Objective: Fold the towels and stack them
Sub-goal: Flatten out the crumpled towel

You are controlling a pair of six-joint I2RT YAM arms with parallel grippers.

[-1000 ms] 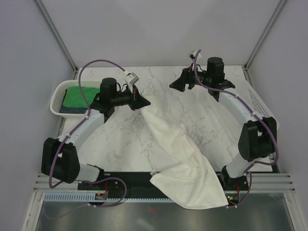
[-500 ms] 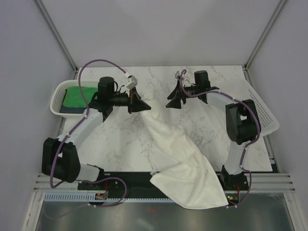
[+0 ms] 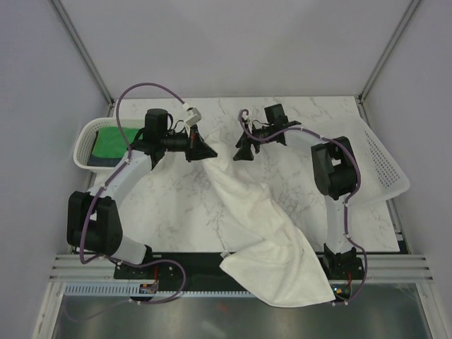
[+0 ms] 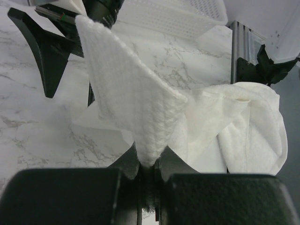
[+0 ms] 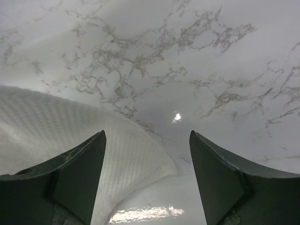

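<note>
The large white towel point(image 3: 265, 233) runs from the table's middle down over the near edge. My left gripper point(image 3: 210, 152) is shut on its far corner point(image 4: 136, 103) and holds it off the marble. My right gripper point(image 3: 242, 154) is open and empty, just right of that held corner; a loose flap of the white towel point(image 5: 70, 136) lies below its jaws. The green towel point(image 3: 109, 143) lies on the dark navy towel point(image 3: 106, 162) in the left basket.
A white perforated basket point(image 3: 86, 138) stands at the left edge. A second white basket point(image 3: 385, 159) leans at the right edge. The marble table point(image 3: 176, 198) ends at a black rail near the arm bases.
My right gripper has swung left across the table's far side toward the held towel corner. My left gripper keeps the corner and has barely shifted.
</note>
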